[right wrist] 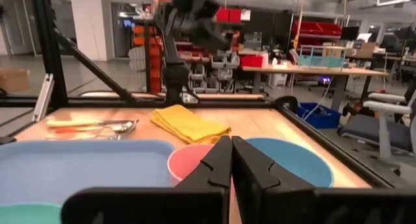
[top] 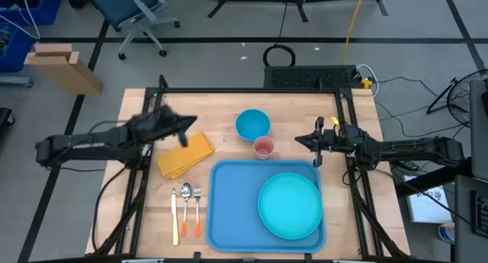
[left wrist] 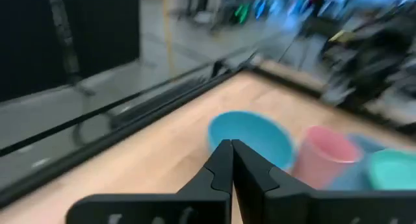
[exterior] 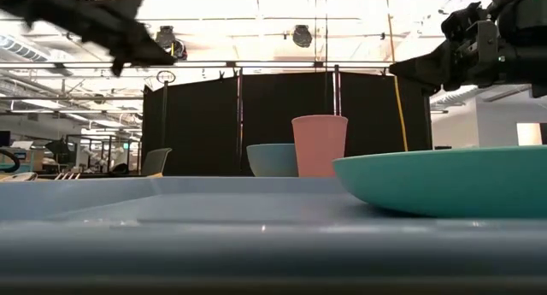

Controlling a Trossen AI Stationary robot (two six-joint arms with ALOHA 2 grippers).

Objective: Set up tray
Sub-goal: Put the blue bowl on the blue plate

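The sky-blue tray (top: 229, 210) lies flat at the table's near middle, with a round teal plate (top: 290, 206) resting on its right half. A blue bowl (top: 252, 125) and a pink cup (top: 264, 147) stand on the wood just beyond the tray's far rim. A folded yellow napkin (top: 185, 154) lies left of them. My left gripper (top: 187, 132) hovers shut above the napkin's far edge (left wrist: 231, 143). My right gripper (top: 299, 140) hangs shut in the air right of the cup (right wrist: 231, 141), pointing toward the table's left. Neither touches anything.
A knife (top: 174, 213), a spoon (top: 186, 206) and a fork (top: 197, 208) lie side by side on the wood left of the tray. A black frame (top: 252, 91) borders the table's far and side edges. Bare wood shows between the bowl and the far edge.
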